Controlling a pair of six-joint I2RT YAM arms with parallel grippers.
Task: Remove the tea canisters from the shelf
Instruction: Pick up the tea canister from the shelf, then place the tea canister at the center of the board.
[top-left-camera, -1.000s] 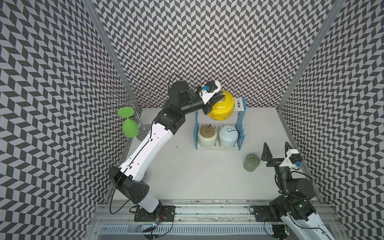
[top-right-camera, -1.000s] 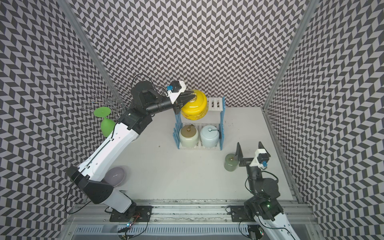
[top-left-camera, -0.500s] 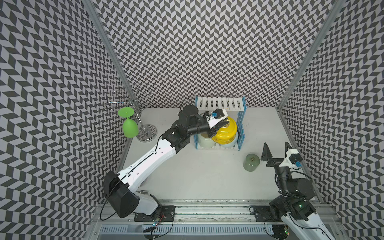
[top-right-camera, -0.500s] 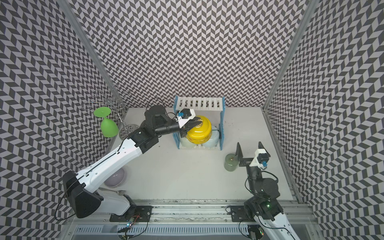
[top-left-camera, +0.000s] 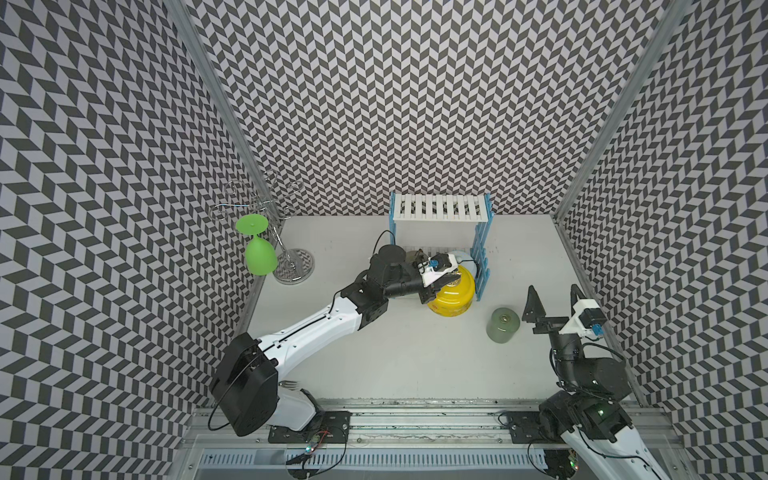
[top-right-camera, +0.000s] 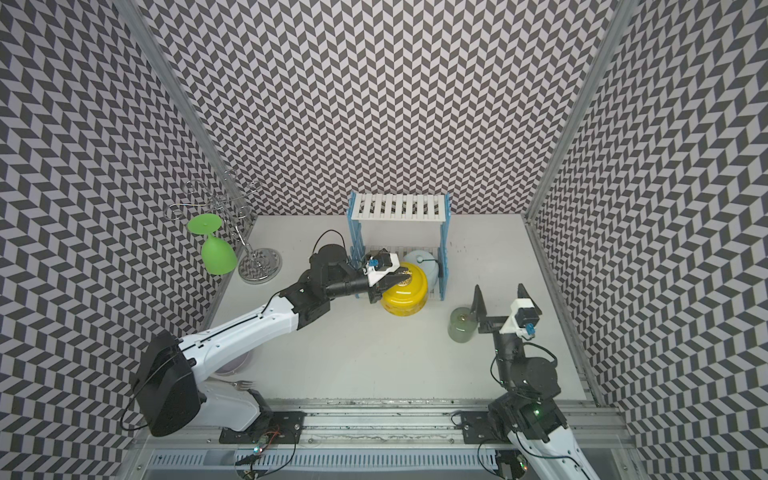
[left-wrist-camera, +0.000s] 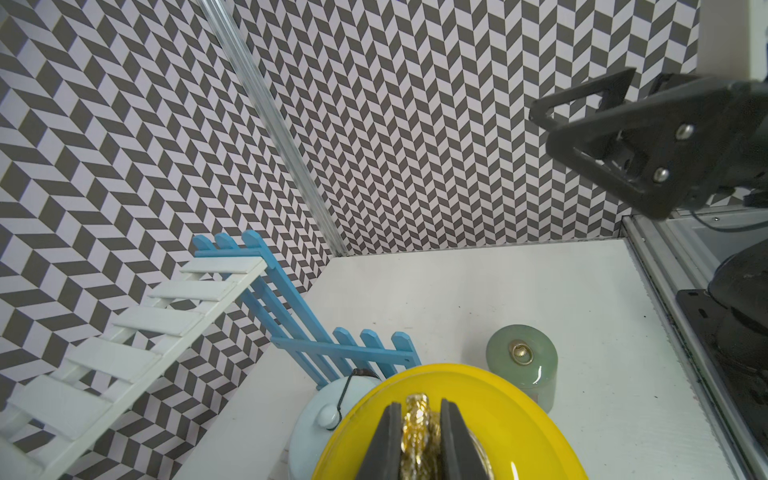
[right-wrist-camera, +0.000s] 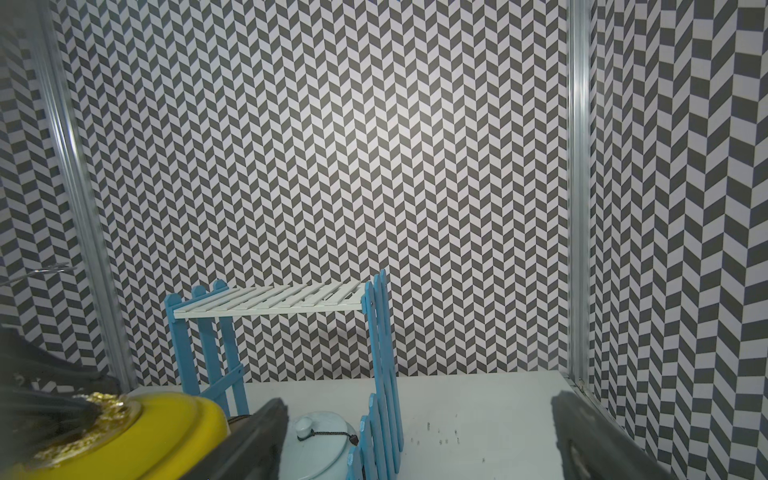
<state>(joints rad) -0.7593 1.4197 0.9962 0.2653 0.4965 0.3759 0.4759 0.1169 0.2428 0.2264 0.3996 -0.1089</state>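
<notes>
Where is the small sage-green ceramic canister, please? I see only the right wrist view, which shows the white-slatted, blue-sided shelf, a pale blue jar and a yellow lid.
Observer: The small sage-green ceramic canister stands upright on the white table, off the white-slatted, blue-sided shelf, just outside the open right gripper.
Operator: Thank you; what is on the yellow lid?
Observer: The left gripper is shut on the gold knob of the wide glossy yellow ceramic canister.
Operator: Is anything else nearby?
Observer: A bright green goblet hangs upside down from the chrome wire stand by the left wall.
</notes>
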